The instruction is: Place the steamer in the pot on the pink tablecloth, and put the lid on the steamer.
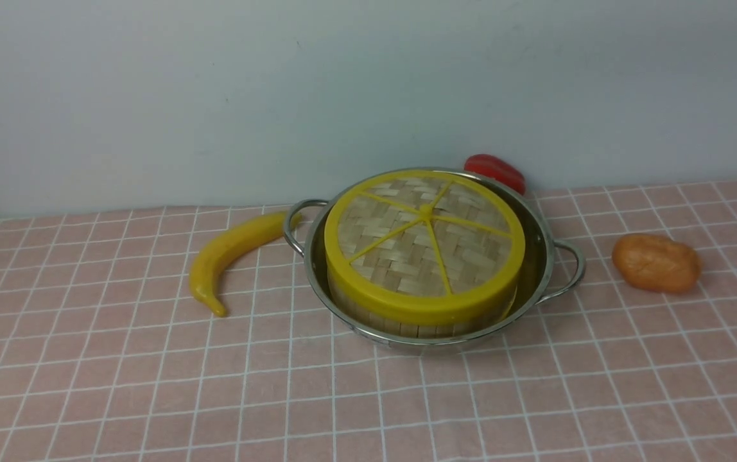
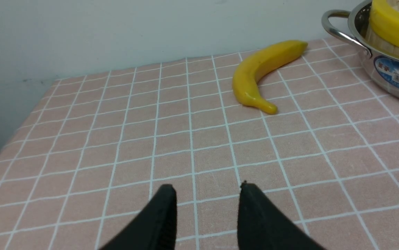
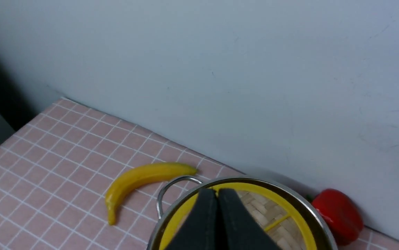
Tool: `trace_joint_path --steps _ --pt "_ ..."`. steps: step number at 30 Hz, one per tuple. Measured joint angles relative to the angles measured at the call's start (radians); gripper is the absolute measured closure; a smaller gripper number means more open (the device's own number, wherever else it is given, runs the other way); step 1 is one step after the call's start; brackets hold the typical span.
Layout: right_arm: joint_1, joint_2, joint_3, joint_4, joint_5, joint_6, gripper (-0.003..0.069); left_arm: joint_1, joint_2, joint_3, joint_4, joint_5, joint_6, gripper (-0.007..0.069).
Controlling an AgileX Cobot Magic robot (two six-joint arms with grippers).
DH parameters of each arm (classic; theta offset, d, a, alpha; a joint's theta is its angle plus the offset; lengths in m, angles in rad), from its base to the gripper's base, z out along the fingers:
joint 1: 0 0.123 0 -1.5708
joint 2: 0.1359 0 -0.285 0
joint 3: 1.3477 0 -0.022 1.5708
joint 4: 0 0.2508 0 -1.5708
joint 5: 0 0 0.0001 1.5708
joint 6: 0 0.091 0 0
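Both Steps Looked Done, With Little Left but a Clean Retreat

Two arms were out of the front view. The steamer point(image 1: 407, 317) sat inside the pot point(image 1: 538, 256) on the tablecloth point(image 1: 118, 385), and the lid point(image 1: 425, 244) lay on top of it, its near rim appearing to overhang a little. The task seemed finished.

The left gripper point(image 2: 207, 189) hung low over bare cloth, fingers spread and holding nothing, well apart from the banana point(image 2: 258, 74). The right gripper point(image 3: 217, 194) was held high in front of the pot with its fingers pressed together and nothing between them.

Trouble, if any, would likely come from the right arm: a forward and downward drift could catch the lid's rim or a spoke and slide it off the steamer, or nudge the pot. The pot's left handle point(image 1: 294, 224) sat just beside the banana's tip, so a shove might move both.

Room was widest in front, where the cloth was bare. A pepper point(image 1: 495, 171) crowded the wall behind the pot, and an orange lump point(image 1: 656, 263) lay near its right handle. The cloth's left edge showed in the wrist views.
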Motion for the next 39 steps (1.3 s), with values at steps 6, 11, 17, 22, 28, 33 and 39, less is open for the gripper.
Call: trace_joint_path --steps 6,11,17,22,28,33,39 --pt "-0.029 -0.094 0.231 -0.142 -0.201 0.011 0.0655 0.0 0.0 0.0 0.0 0.0 0.0 0.0382" --pt "-0.171 -0.341 0.664 -0.105 -0.476 0.041 0.0648 0.0 0.0 0.0 0.0 0.0 0.0 0.0382" --pt "-0.389 -0.696 1.161 -0.019 -0.675 0.056 0.0636 0.0 0.0 0.0 0.0 0.0 0.0 0.0382" --pt "-0.47 -1.023 1.491 -0.024 -0.751 0.056 0.0627 0.0 0.0 0.0 0.0 0.0 0.0 0.0382" --pt "-0.472 -1.377 1.786 -0.023 -0.798 0.059 0.0613 0.0 0.0 0.0 0.0 0.0 0.0 0.0382" --pt "-0.472 -1.512 1.911 0.009 -0.723 0.079 0.0603 0.0 0.0 0.0 0.0 0.0 0.0 0.0382" --pt "-0.472 -1.559 1.932 0.04 -0.662 0.087 0.0592 0.0 0.0 0.0 0.0 0.0 0.0 0.0382"
